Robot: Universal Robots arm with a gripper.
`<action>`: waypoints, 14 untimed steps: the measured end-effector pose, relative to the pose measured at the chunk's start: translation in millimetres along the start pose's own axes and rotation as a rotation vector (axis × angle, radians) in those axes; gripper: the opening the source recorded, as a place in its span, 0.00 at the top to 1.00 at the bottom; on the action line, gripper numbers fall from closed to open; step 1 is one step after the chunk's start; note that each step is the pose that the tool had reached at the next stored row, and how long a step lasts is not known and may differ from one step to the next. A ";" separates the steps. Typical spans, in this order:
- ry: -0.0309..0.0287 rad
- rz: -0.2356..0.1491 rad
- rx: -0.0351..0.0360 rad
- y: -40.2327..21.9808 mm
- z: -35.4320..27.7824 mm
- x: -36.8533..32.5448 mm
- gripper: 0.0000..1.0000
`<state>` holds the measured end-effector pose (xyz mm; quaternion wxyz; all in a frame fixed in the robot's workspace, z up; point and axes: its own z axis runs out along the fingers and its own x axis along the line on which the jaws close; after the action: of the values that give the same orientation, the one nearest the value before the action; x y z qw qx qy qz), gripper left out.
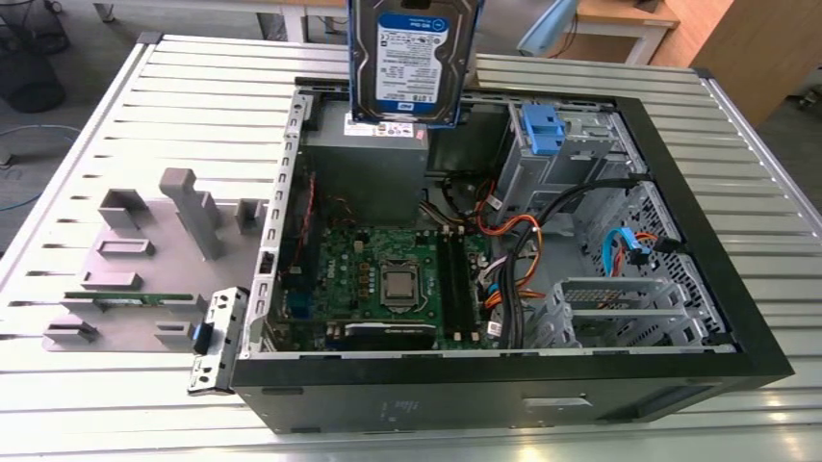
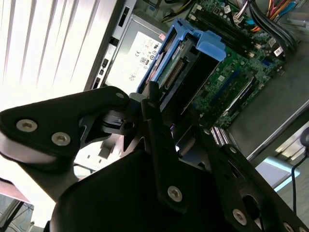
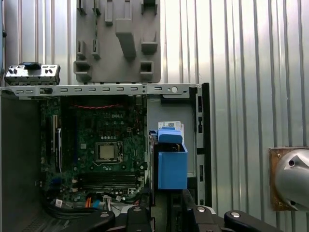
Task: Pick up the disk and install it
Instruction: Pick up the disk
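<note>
- The disk [image 1: 414, 58] hangs in the air on end, label facing the exterior view. It is above the far edge of the open computer case [image 1: 514, 390] and over the gray power box [image 1: 366, 154], touching neither.
- In both wrist views its blue rails stick out past the gripper [image 2: 164, 113], whose jaws are closed on the disk's near end, parted only as far as the disk fills them.
- Below lie the green main board [image 1: 385, 279], a tangle of cables [image 1: 514, 241] and a metal drive cage with a blue latch [image 1: 540, 130].
- A gray parts holder [image 1: 154, 250] sits on the slatted table [image 1: 129, 96] outside the case.
- The pick-up looks done and the carry is in hand; the install has not begun.
- Seating it likely calls for squaring the rails with an open bay and keeping clear of the cables.
</note>
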<state>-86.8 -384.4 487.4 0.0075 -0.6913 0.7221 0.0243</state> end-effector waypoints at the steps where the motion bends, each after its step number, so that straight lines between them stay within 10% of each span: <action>1: -0.0002 0.000 0.0001 -0.9 0.1 0.0 0.65; 14: -0.0001 0.000 0.0000 -2.7 0.0 -0.2 0.65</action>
<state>-84.1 -384.3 487.3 0.0076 -0.6913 0.7221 0.0243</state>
